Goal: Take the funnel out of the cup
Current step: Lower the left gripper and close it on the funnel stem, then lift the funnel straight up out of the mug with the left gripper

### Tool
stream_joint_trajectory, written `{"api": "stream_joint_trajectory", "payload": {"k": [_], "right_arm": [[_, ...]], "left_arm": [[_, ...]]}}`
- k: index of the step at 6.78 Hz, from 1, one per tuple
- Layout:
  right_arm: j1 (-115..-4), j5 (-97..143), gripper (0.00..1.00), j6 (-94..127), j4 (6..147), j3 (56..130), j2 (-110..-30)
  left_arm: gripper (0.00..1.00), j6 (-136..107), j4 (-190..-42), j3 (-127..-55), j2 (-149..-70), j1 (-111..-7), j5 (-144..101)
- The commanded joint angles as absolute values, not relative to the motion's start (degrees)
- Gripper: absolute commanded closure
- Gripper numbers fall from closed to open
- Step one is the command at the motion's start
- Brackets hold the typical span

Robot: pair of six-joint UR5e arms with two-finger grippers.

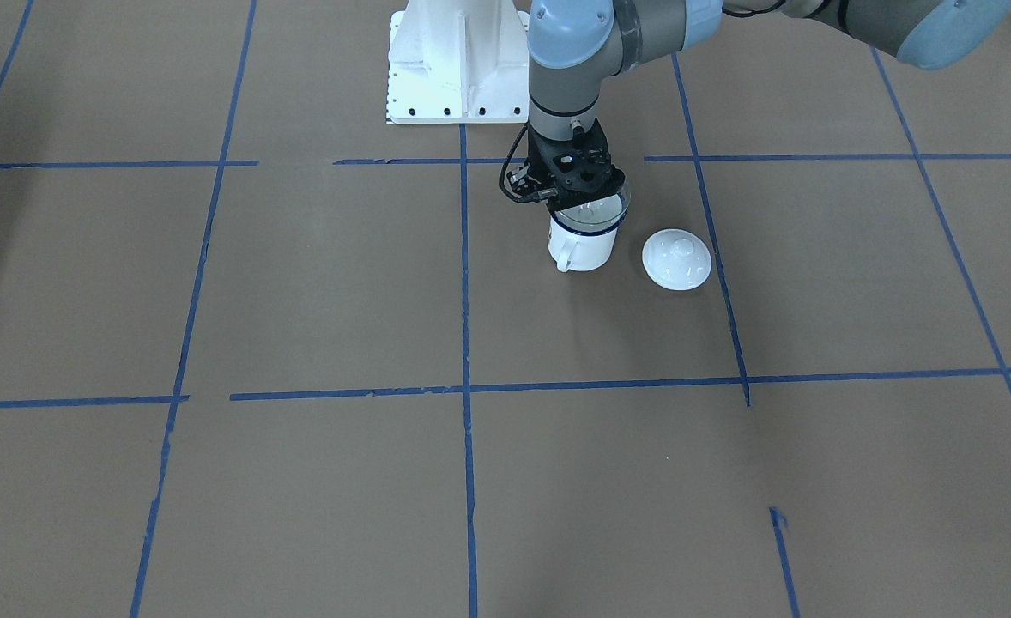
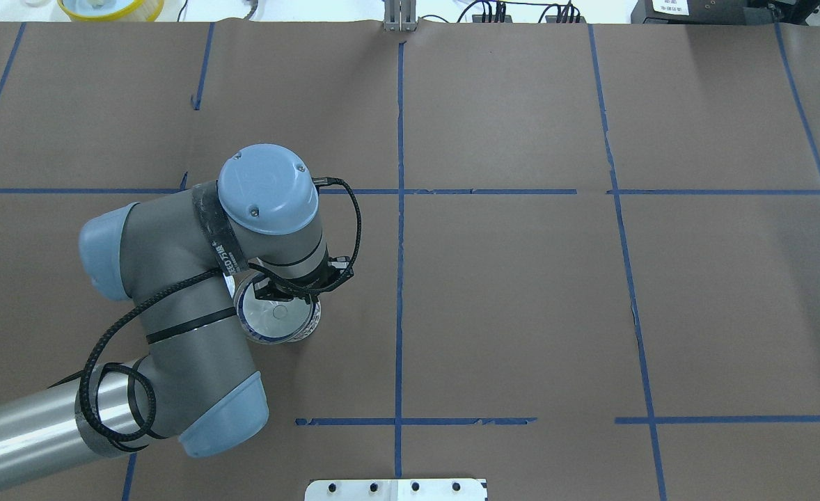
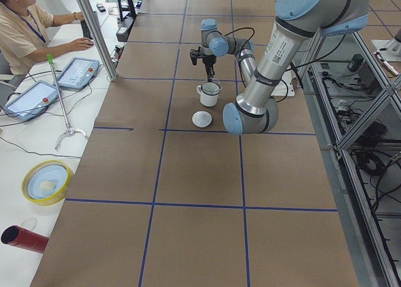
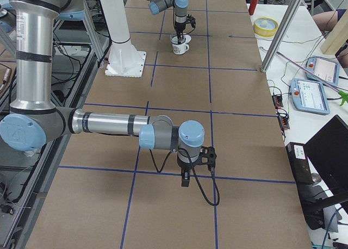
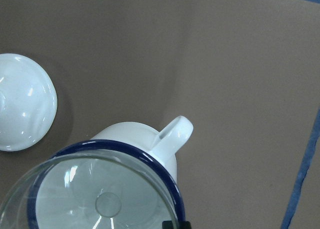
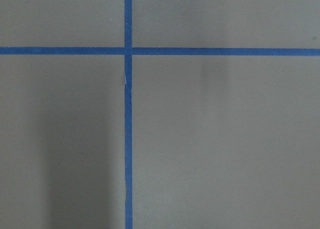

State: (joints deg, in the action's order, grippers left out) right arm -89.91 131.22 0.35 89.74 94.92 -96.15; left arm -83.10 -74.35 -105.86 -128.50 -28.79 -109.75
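Note:
The cup point(image 1: 583, 247) is a white mug with a dark blue rim, standing upright on the brown table. The clear funnel point(image 1: 596, 209) sits in its mouth. My left gripper point(image 1: 571, 196) points straight down at the funnel's rim on the side away from the lid, its fingers close together on that rim. In the left wrist view the funnel point(image 5: 95, 199) fills the cup point(image 5: 150, 144), whose handle points away, and one dark fingertip point(image 5: 176, 224) shows at the rim. From overhead the arm partly hides the cup point(image 2: 309, 327). My right gripper point(image 4: 185, 179) hangs over bare table far away; it is wide open.
A white domed lid point(image 1: 676, 259) with a knob lies on the table just beside the cup; it also shows in the left wrist view point(image 5: 22, 101). The white robot base point(image 1: 458, 64) stands behind the cup. An operator point(image 3: 25, 30) sits at the side bench.

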Motion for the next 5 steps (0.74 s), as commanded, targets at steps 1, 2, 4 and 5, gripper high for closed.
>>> {"api": "stream_joint_trajectory", "payload": {"k": [1,2,4,5], "right_arm": [[-89.91,131.22,0.00,0.35,89.74,94.92,-96.15],[-89.91,131.22,0.00,0.35,89.74,94.92,-96.15],[-89.91,131.22,0.00,0.35,89.74,94.92,-96.15],[-89.91,131.22,0.00,0.35,89.74,94.92,-96.15]], "left_arm": [[1.00,-83.06,-73.83,-108.96,-128.32,-30.05,-109.60],[1.00,-83.06,-73.22,-110.90,-128.41,-31.54,-109.60],[1.00,-83.06,-73.21,-113.62,-128.76,-33.21,-107.68],[1.00,-83.06,-73.21,-114.34,-129.02,-36.01,-107.58]]}}
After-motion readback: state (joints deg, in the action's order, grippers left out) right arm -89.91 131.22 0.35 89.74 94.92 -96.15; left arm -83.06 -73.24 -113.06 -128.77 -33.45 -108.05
